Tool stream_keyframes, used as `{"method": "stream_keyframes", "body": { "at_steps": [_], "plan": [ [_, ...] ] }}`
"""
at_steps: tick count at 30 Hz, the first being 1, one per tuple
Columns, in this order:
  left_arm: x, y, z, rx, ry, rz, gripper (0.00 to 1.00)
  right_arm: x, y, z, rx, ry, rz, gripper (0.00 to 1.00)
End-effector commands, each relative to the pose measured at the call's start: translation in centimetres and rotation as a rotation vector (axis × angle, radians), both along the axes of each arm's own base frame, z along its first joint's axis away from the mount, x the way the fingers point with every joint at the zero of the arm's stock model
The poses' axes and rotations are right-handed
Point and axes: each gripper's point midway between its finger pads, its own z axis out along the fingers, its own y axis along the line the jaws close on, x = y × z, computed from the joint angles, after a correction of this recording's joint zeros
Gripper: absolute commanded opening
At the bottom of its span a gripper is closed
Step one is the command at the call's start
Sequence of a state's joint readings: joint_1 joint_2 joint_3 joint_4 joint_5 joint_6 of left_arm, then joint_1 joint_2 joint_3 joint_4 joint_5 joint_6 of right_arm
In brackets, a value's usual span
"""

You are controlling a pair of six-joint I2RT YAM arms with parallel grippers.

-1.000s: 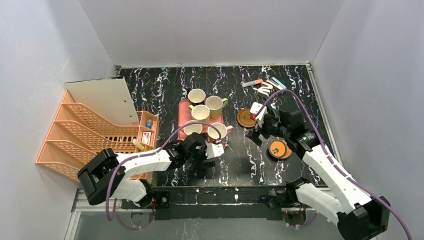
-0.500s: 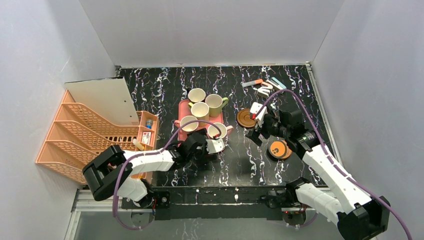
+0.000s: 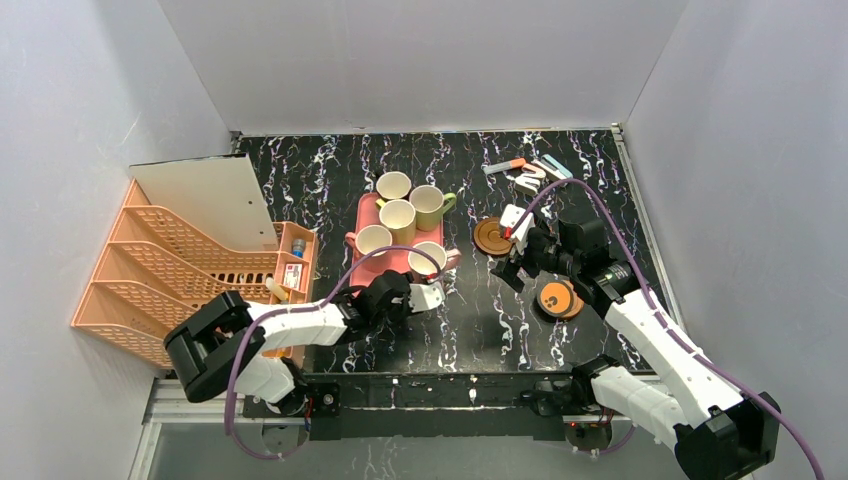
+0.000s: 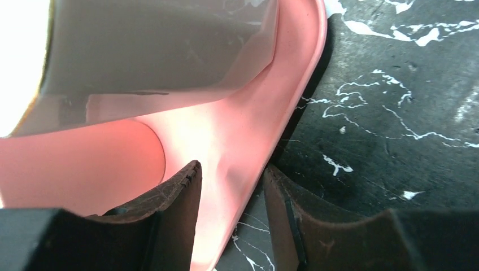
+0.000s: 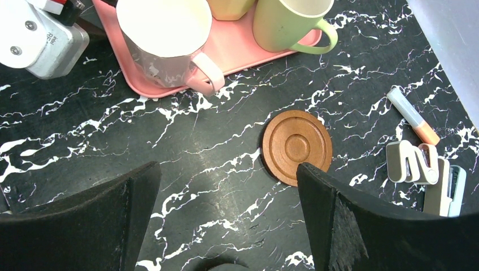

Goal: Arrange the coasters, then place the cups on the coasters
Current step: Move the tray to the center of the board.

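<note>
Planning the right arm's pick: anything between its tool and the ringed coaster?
Nothing visible. The right tool is open above bare table, and the coaster lies uncovered just ahead; the tray sits farther off.

Glossy pink plastic tray [image 4: 248, 135]; matt ringed wooden coaster [image 5: 296, 147]; glossy marbled table [image 5: 214, 186].

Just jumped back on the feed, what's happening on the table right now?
The left gripper is closing on the near rim of the pink tray that carries the mugs. The right gripper hangs open over the table beside a ringed coaster. A second coaster lies nearer the front edge. No mug is on a coaster yet.
</note>
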State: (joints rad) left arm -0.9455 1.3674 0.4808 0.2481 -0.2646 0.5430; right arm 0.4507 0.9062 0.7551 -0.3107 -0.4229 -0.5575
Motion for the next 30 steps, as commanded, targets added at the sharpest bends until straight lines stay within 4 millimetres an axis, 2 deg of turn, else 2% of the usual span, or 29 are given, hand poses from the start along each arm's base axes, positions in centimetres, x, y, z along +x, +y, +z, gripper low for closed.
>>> {"method": "stream_keyframes", "body": {
  "at_steps": [1, 7, 13, 23, 30],
  "plan": [
    [1.2, 2.8, -0.6, 0.097, -0.052, 0.104, 0.42, 0.3, 0.3, 0.4, 0.014, -0.03, 0.015, 0.99],
    [3.0, 3.5, -0.2, 0.106, -0.093, 0.174, 0.4, 0.3, 0.3, 0.4, 0.015, -0.031, 0.015, 0.99],
    [5.4, 3.9, 0.1, 0.055, -0.04, 0.226, 0.4, 0.4, 0.3, 0.5, 0.019, -0.027, 0.011, 0.99],
    [9.0, 3.6, 0.1, 0.038, -0.016, 0.267, 0.4, 1.0, 0.5, 0.9, 0.064, -0.002, -0.042, 0.99],
    [12.0, 5.9, -0.4, 0.027, -0.015, 0.381, 0.4, 1.0, 0.5, 0.6, 0.059, 0.002, -0.036, 0.99]
  ]
}}
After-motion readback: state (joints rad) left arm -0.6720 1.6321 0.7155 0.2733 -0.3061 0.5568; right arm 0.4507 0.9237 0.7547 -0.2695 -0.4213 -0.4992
